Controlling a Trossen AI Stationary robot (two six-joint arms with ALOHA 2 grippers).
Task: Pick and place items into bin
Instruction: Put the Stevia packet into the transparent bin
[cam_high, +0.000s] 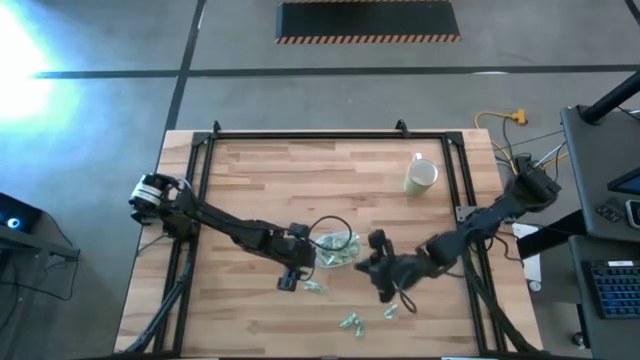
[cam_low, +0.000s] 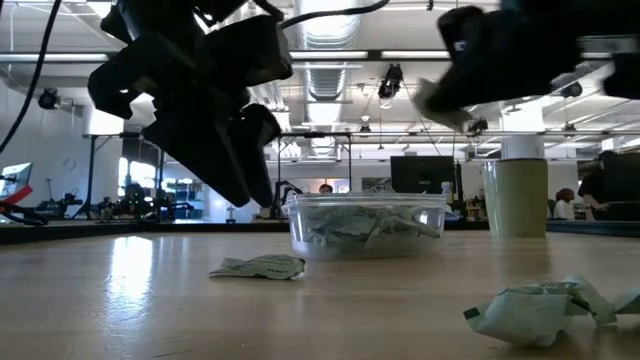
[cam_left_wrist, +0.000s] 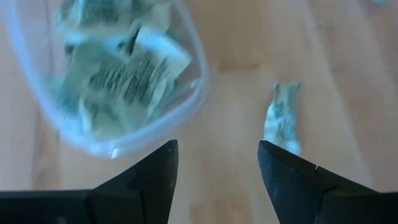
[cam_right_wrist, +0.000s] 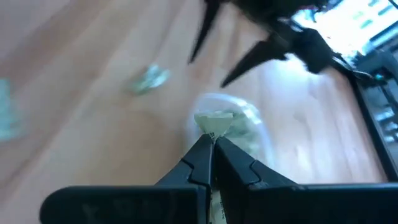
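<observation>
Over the wooden bench (cam_high: 300, 180), my right end effector (cam_right_wrist: 211, 142) is pressed together on a pale-green wrapped item (cam_right_wrist: 214, 121), carried near the bin (cam_high: 337, 250), which sits mid-bench between my two arms. My left end effector (cam_left_wrist: 217, 165) hangs spread and empty just beside the bin, above a loose wrapped item on the bench (cam_left_wrist: 281, 118).

By my judgement the job is well along but not finished: the clear bin already holds a heap of wrapped pieces, too crumpled together to count. Left to collect, as far as the overhead view shows, are four items on the bench: one just in front of the bin (cam_high: 314, 287), two near the front edge (cam_high: 351, 323) and one beside them (cam_high: 390, 313). With the piece in my right pinch, that makes five still outside.

One bin, one cream mug (cam_high: 421, 176) standing well apart toward the far right.
</observation>
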